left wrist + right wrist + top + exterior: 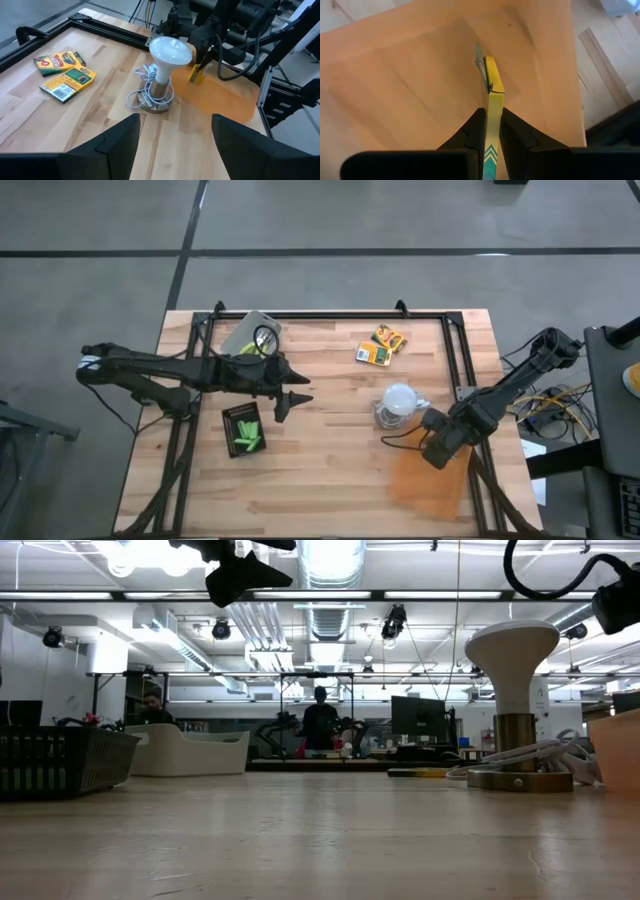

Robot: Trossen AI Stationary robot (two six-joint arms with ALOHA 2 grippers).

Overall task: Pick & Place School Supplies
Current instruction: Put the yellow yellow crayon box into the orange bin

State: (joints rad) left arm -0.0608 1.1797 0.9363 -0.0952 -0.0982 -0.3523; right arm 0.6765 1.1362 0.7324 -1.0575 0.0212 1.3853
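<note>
Work part done: green sticks (246, 442) lie in the black tray (243, 413); right pincer (492, 132) pinches one flat yellow box (492, 100) above the orange sheet (432, 480); two boxes (380, 347) remain on the desk (330, 470); left pincer (175, 132) spread, idle.

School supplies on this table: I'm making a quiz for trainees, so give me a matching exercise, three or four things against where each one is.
Things:
1. green sticks
2. flat yellow box
3. two crayon boxes
4. lamp

Places:
A. beside the orange sheet
B. on bare wood near the far edge
C. in the black tray
D. in the right claw, over the sheet

Pairs: 1-C, 2-D, 3-B, 4-A
</note>
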